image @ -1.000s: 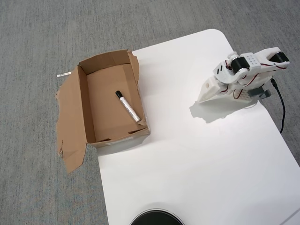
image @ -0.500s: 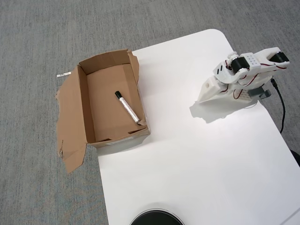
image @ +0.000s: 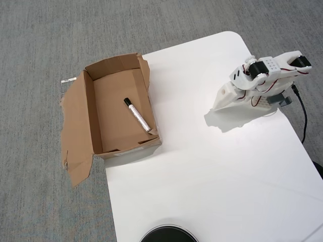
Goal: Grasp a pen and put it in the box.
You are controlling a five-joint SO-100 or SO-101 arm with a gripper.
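Observation:
The pen [image: 138, 116], white-grey with a black cap, lies slanted on the floor of the brown cardboard box [image: 112, 85], close to its right wall. The box sits at the left edge of the white table [image: 202, 166], and its wide flap [image: 75, 126] is spread flat over the carpet. My gripper [image: 218, 105] is far to the right of the box, folded back on the arm. It points down-left, its jaws look closed together, and it holds nothing.
A black round object [image: 168, 234] shows at the table's bottom edge. A black cable [image: 303, 116] runs down from the arm's base at the right. Grey carpet [image: 40, 40] surrounds the table, with a small white label [image: 68, 79] lying on it near the box.

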